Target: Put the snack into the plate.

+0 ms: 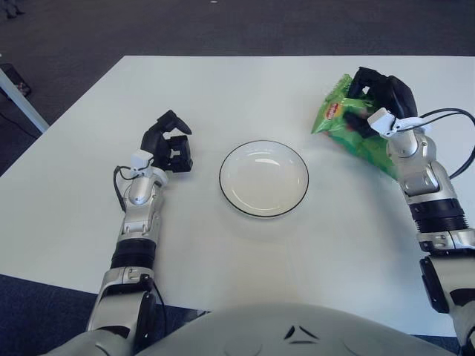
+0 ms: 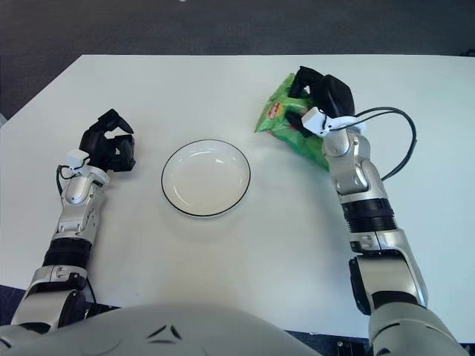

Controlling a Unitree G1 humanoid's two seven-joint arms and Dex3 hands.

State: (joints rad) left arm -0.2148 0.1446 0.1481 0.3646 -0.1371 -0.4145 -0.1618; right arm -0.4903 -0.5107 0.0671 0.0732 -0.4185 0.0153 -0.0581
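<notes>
A green snack bag (image 1: pixel 343 122) with a red logo is held by my right hand (image 1: pixel 378 100), whose black fingers are curled over its top, to the right of and a little beyond the plate. The white plate (image 1: pixel 263 179) with a thin dark rim lies on the white table near the middle, with nothing in it. The bag's left end reaches toward the plate's far right rim but stays apart from it. My left hand (image 1: pixel 170 144) shows left of the plate with its fingers curled and holding nothing.
The white table (image 1: pixel 245 89) stretches wide around the plate, with dark carpet beyond its far edge. A black cable (image 2: pixel 401 148) loops from my right wrist out to the right. A grey table leg shows at the far left.
</notes>
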